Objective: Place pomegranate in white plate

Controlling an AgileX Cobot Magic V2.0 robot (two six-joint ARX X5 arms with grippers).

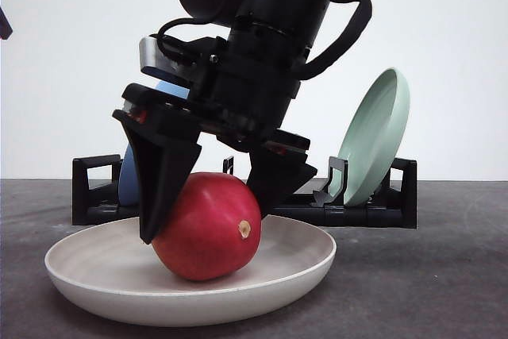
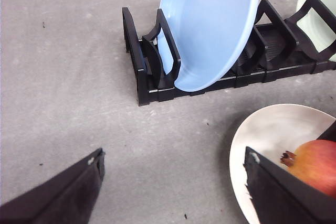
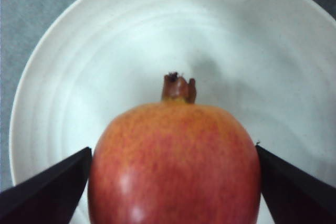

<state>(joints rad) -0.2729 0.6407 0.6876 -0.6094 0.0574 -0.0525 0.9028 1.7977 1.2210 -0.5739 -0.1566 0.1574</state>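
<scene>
Nearest the front camera sits the white plate (image 1: pixel 95 279), a round, shallow, cream-white matte dish with a raised rim, resting flat on the dark grey table (image 1: pixel 444 275). Faint concentric rings show on its inner surface in the right wrist view.

Pomegranate (image 1: pixel 208 226): located inside the white plate, bottom resting on the plate floor near its middle. Skin is smooth and red, grading to orange-yellow toward the crown end. A small tan scar spot faces the front camera. The brown, jagged crown nub (image 3: pixel 178 87) points away from the right wrist camera, toward the far rim.

Right gripper (image 1: pixel 210 196): black, angled downward over the plate. Its two fingers stand one on each side of the pomegranate, flush against the skin in the right wrist view; the jaws are clamped on the fruit.

Left gripper (image 2: pixel 173 192): two black fingers (image 2: pixel 68 192) set wide apart, with bare table between them. It holds nothing. One finger overlaps the plate's edge in the left wrist view.

Black dish rack (image 1: pixel 373 208): stands behind the white plate. A blue plate (image 2: pixel 210 24) leans upright in one slot; a pale green plate (image 1: pixel 377 132) leans in a slot toward the right end.

No brand, label or legible writing is visible on any item.
</scene>
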